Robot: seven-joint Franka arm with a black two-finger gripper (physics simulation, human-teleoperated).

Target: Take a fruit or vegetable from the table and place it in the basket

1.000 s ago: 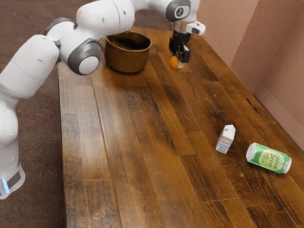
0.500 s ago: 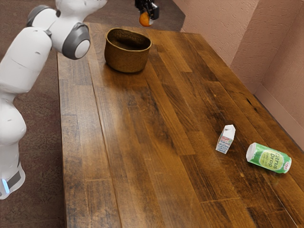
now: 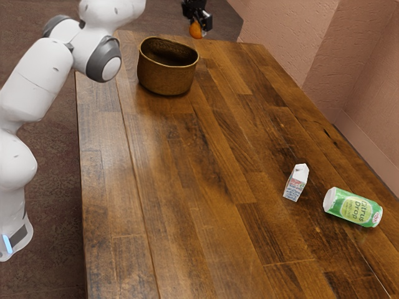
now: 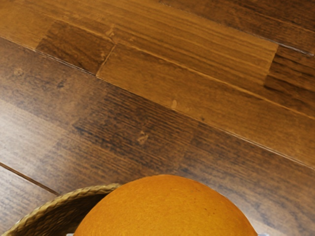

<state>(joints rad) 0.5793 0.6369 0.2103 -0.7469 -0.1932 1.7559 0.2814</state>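
By the far edge of the brown wooden desk (image 3: 187, 187), your black fingers (image 3: 207, 23) clamp the lifted round orange fruit (image 3: 196, 30); placing it in the woven brown basket (image 3: 165, 79) remains.

A round orange (image 3: 196, 30) is held aloft near the brown woven basket (image 3: 166, 77), which stands upright.

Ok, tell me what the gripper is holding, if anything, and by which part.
The gripper is holding an orange by two opposite sides.
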